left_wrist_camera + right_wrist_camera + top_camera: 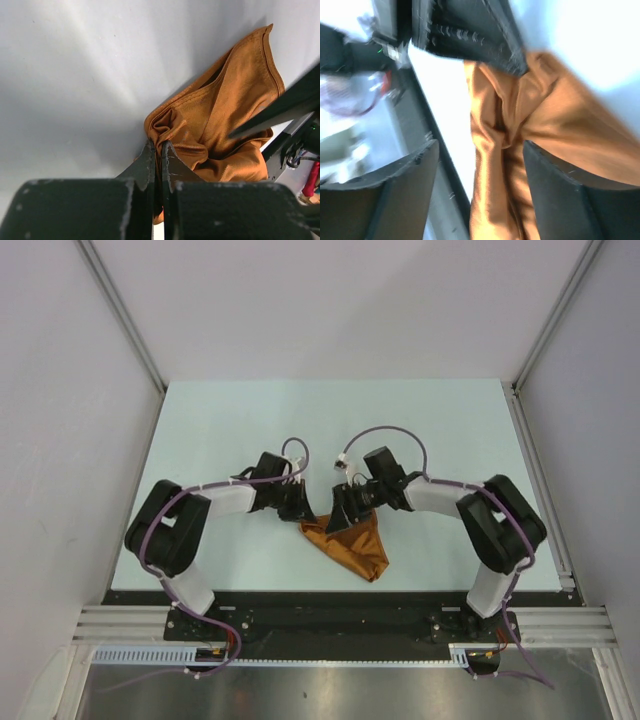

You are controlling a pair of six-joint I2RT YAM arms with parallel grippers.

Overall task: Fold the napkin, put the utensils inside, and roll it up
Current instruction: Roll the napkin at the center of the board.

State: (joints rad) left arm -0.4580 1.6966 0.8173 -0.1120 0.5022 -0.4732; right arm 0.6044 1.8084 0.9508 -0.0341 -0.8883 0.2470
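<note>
From above, the napkin (352, 543) lies bunched on the bench (220, 420), its long axis running diagonally. Left wrist view: the left hand (159, 150) is clamped on its far-left corner fold. Right wrist view: the right hand (480, 150) stands apart, straddling cloth, equally near

No lettering, brand mark, label or number can be read in any of the three views. The rust-orange napkin (352, 543) is plain cloth. The pale table (250, 420) carries no markings. The aluminium rail (120, 623) at the near edge shows none that are legible either.
</note>
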